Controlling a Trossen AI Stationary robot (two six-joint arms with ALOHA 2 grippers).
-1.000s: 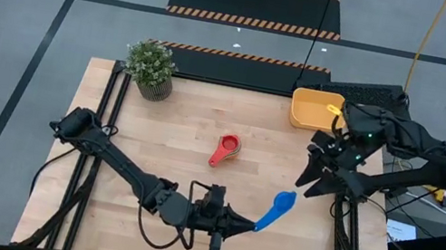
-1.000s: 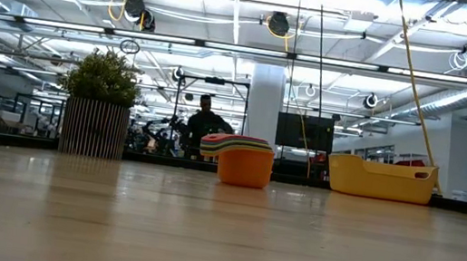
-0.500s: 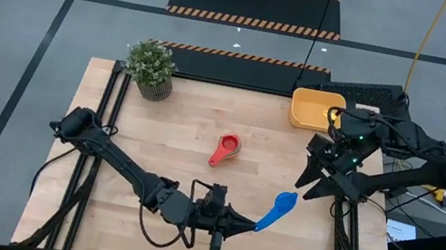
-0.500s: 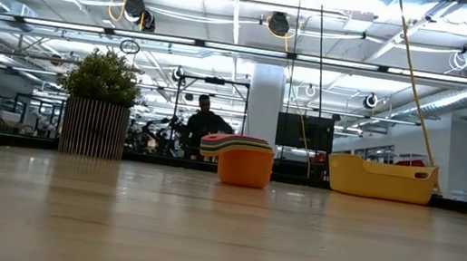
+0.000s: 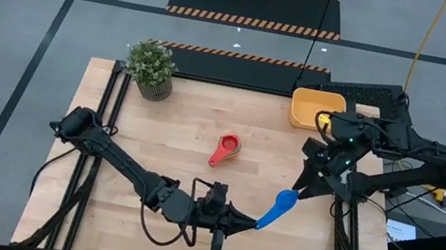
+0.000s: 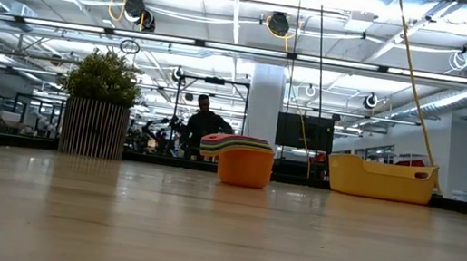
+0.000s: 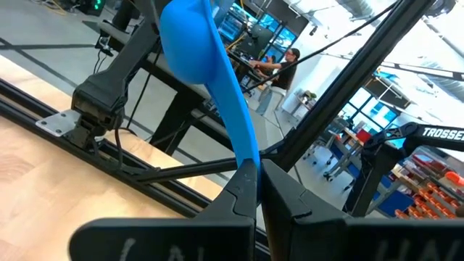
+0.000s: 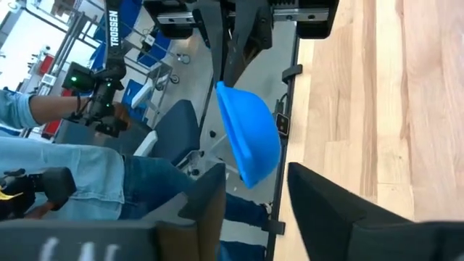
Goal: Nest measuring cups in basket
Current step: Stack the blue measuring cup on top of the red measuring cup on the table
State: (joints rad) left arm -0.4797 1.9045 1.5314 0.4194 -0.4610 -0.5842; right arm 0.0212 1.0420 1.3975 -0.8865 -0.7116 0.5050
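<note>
A blue measuring cup (image 5: 281, 207) is held in the air over the table's near right part by my left gripper (image 5: 237, 219), which is shut on its handle. My right gripper (image 5: 301, 188) is open just to the right of the cup. In the right wrist view its fingers (image 8: 210, 199) stand on either side of the cup's bowl (image 8: 250, 141), apart from it. The other cups sit nested in a stack (image 5: 226, 150) at mid-table, orange at the bottom (image 6: 244, 164), resting on its base. The yellow basket (image 5: 311, 111) stands at the far right corner. My left gripper pinches the blue cup's flat handle at its free end (image 7: 249, 161) between its two fingers. It comes level from the table's left, along the handle. The cup is lifted clear, and its bowl (image 7: 187, 36) points toward the right gripper.
A potted plant (image 5: 150, 67) stands at the far left corner. Bare wood lies between the cup stack and the basket (image 6: 380, 179). A person (image 6: 203, 122) shows in the room beyond the table.
My right gripper has moved a little toward the table's left and near edge, closing in on the blue cup's bowl. The left gripper and the cup have kept still.
</note>
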